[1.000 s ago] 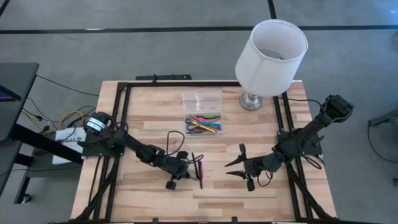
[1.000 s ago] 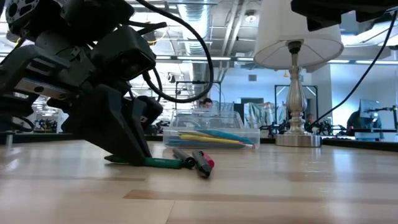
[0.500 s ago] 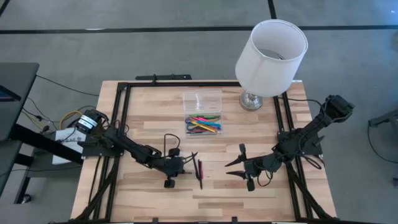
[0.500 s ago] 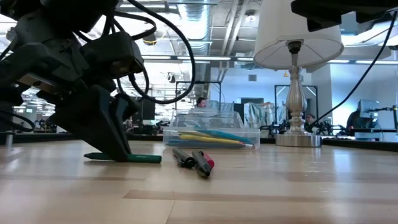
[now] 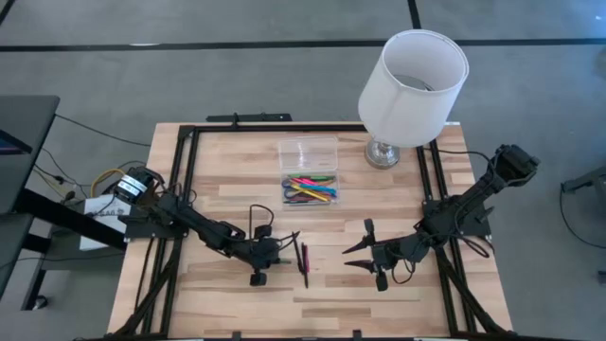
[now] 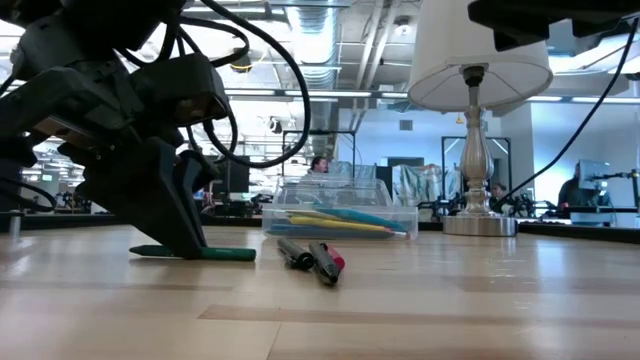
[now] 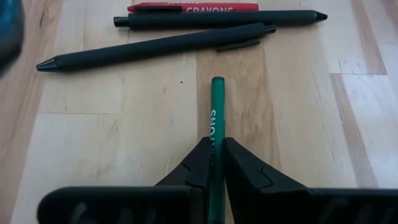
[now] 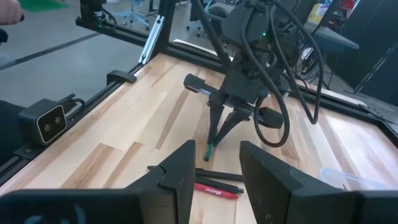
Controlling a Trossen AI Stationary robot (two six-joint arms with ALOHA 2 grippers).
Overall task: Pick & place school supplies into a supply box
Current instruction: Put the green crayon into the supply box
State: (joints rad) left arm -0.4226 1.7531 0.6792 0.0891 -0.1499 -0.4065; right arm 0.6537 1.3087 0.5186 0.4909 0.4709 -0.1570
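A green pen (image 7: 217,112) lies on the wooden table, and my left gripper (image 7: 216,163) is shut on it at the near left of the table's middle (image 5: 275,249). Just beyond the pen's tip lie two black pens (image 7: 155,46) and a red crayon (image 7: 193,7). The clear supply box (image 5: 309,185) stands at the far middle with several coloured supplies inside and its lid (image 5: 308,152) lying open behind it. My right gripper (image 5: 365,252) hangs open above the table to the right of the pens, holding nothing. My left gripper pinches the green pen's shaft (image 7: 216,146) between its two fingertips, part-way along its length. The fingers (image 6: 180,235) slant down from the table's left, and the pen runs on ahead between them. The pen lies level along the table (image 6: 225,254).
A lamp with a large white shade (image 5: 413,87) stands at the far right beside the box. Black rails (image 5: 185,180) run along the table's sides. Bare wood lies along the near edge (image 5: 312,308).
My left gripper has drawn back toward the table's left edge and rolled about its own line, staying shut. The green pen has slid with it along the table, away from the black pens it lay against. The black pens and red crayon have stayed put.
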